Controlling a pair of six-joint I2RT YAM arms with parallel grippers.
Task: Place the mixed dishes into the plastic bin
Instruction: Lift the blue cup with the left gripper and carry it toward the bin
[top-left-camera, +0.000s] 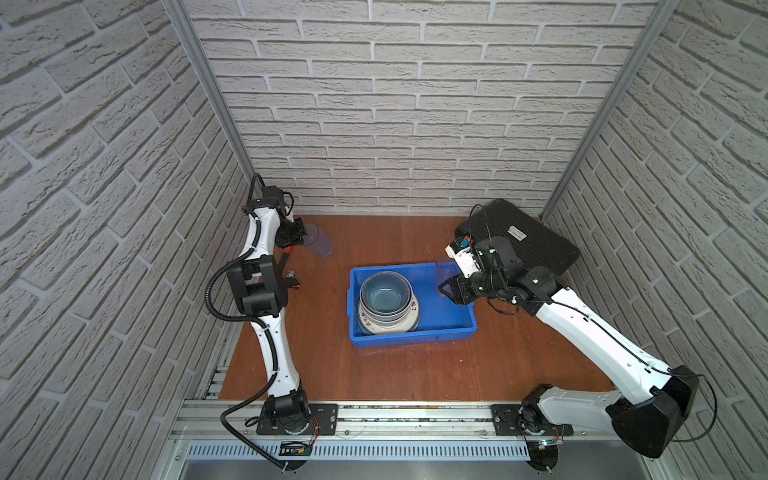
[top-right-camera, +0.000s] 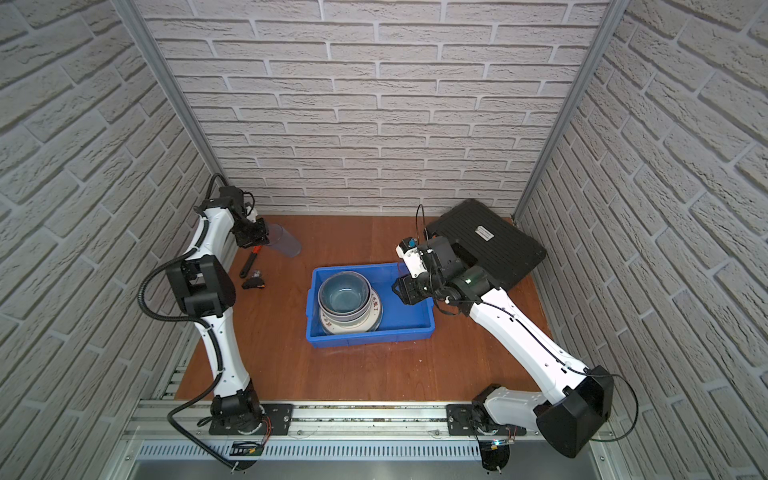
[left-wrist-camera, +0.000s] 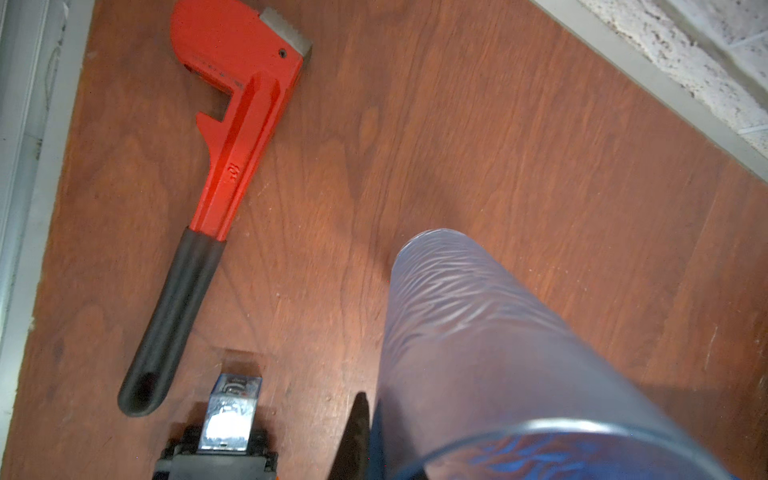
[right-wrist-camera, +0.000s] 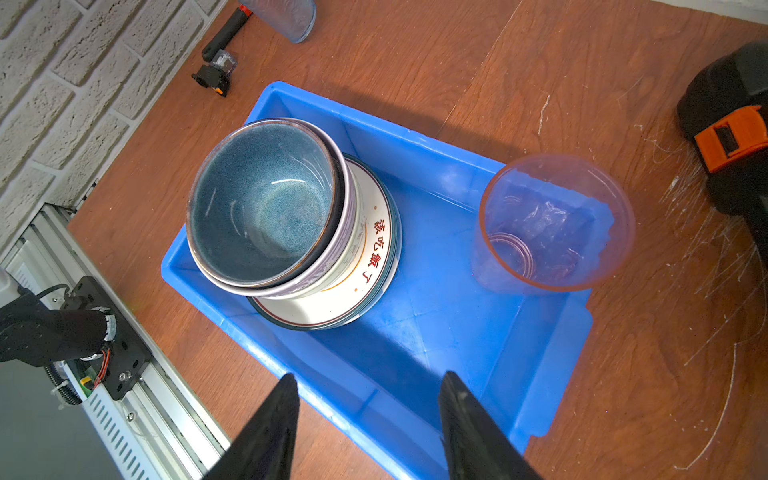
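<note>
Left gripper: clamped on tilted clear tumbler, near red pipe wrench.
Right gripper: jaws apart above blue plastic bin.
Bin: nested bowls on plates, second tumbler upright.

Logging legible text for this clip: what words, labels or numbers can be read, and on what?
"該吃飯了": red characters on the rim of the lettered plate, in the blue bin.
Embossed mark on the red wrench: too unclear to read.
White label on the black case: too small to read.
Print on the small clear part: blurred.
</note>
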